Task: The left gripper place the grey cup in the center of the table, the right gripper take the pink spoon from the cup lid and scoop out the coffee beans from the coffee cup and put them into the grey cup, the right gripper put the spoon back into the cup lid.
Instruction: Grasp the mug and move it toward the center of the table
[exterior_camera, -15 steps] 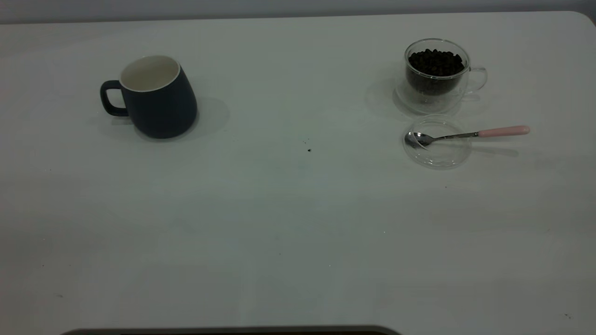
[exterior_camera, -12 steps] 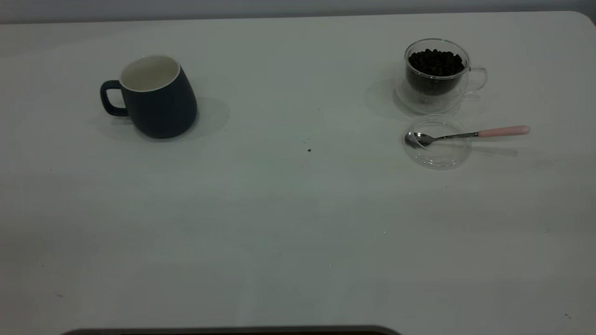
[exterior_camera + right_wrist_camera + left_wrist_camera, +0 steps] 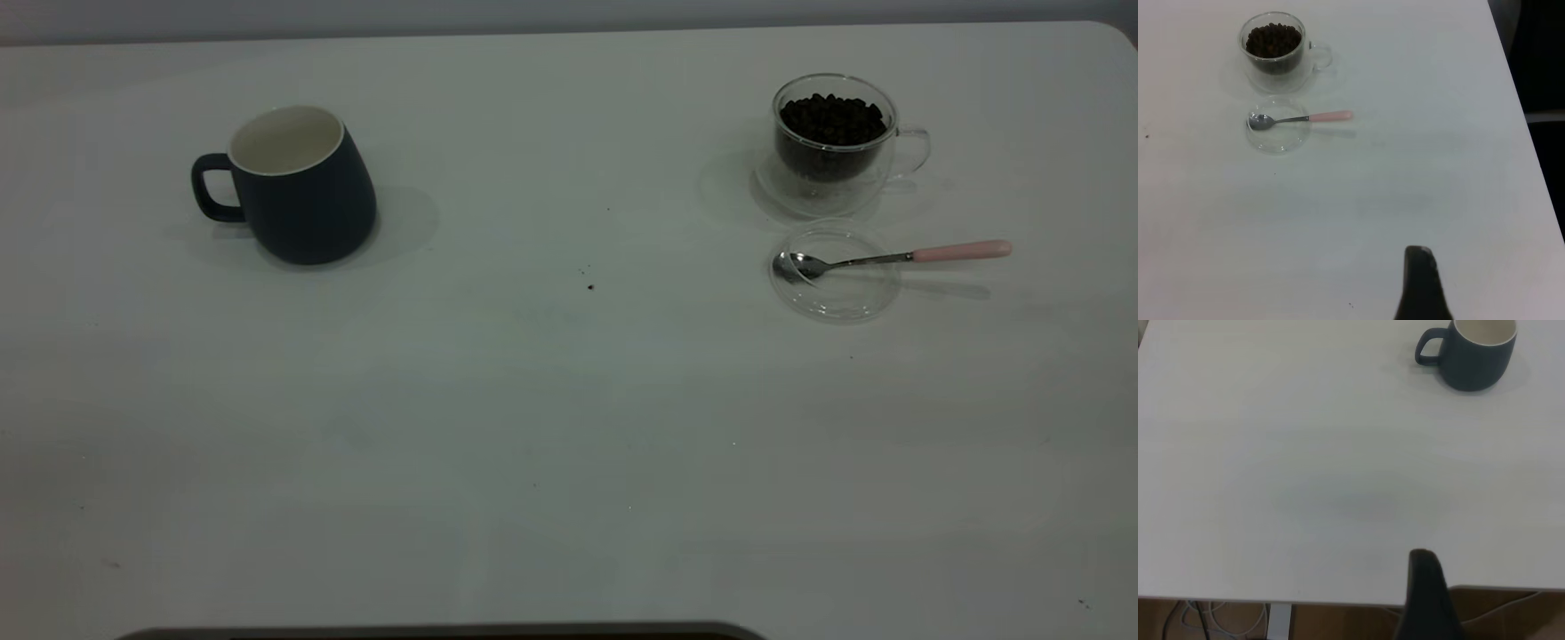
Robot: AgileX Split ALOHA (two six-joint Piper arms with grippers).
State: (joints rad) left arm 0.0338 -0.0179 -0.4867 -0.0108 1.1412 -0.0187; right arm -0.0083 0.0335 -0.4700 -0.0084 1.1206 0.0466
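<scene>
One grey cup [image 3: 300,187], upper left of the exterior frame, upright on the table [image 3: 533,427].

You see one coffee cup [image 3: 836,142] with coffee beans [image 3: 832,117] upper right, one pink spoon [image 3: 889,258] resting in one cup lid [image 3: 836,289] below it. Whether the left gripper [image 3: 1426,600] and right gripper [image 3: 1421,283] are parted, you cannot tell.

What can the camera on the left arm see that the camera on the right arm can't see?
Only the left wrist view shows the grey cup, standing upright, with cables under the table edge. Only the right wrist view shows the coffee cup full of coffee beans, and the pink spoon with its bowl lying in the cup lid. Both show the white table and one dark finger of that arm's own hand low in the picture, far from everything.
</scene>
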